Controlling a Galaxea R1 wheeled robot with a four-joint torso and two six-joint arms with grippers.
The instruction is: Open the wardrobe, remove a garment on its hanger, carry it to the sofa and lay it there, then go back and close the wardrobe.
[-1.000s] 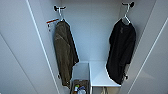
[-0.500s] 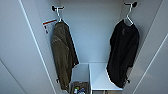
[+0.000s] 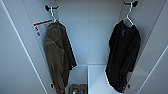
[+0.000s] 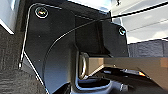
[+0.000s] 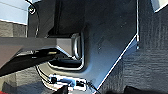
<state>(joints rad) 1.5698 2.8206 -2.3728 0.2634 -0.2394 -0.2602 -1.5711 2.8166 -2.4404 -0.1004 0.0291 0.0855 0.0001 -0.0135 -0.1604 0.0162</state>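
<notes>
We see the wardrobe [image 3: 87, 37] standing open, much as it did half a second ago; the head view has shifted only slightly, and nothing inside has moved. The garment [image 3: 123, 55] hangs on its hanger [image 3: 128, 17] from the hook on the right, with an olive-brown jacket [image 3: 58, 57] on the left. Both tools are spread open. Dark carpet [image 5: 147, 67] lies below the wrists.

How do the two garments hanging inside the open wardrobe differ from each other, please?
The black top is plain and dark; the olive-brown jacket is lighter. The black top hangs on the right side of the wardrobe, the jacket on the left, by a red-and-white label. The jacket hangs lower in the head view. Both hang from white hangers on dark hooks.
</notes>
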